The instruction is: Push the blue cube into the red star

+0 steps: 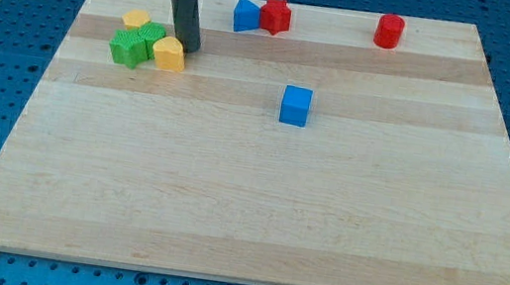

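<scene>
The bare tip point(189, 49) touches a yellow block point(169, 54), gripping nothing, leaving the blue cube point(295, 105) and red star point(275, 15) rightward, apparently unpushed.

The wooden board point(255, 213) carries blue cube point(295, 105), red star point(275, 15) and red cylinder point(389, 30).

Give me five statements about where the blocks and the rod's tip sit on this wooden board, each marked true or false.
1. My tip is beside the yellow block at the view's left. True.
2. The blue cube touches the red star. False: it stands apart, below the star.
3. A blue angular block sits against the red star's left side. True.
4. The red cylinder lies near the view's bottom. False: it is near the top.
5. The green blocks lie at the view's right. False: left.
</scene>
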`<action>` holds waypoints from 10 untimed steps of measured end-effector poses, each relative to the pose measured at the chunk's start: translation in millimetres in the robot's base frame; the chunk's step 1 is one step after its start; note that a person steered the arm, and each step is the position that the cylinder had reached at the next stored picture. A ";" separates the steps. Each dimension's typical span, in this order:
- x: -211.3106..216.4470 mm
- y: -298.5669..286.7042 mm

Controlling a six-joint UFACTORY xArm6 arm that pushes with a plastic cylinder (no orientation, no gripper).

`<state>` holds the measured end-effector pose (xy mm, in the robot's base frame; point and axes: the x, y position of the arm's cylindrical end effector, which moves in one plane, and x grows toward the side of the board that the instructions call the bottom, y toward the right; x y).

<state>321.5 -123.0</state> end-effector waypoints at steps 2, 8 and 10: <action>84.1 43.5; 109.8 177.0; 70.2 161.7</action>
<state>391.7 38.7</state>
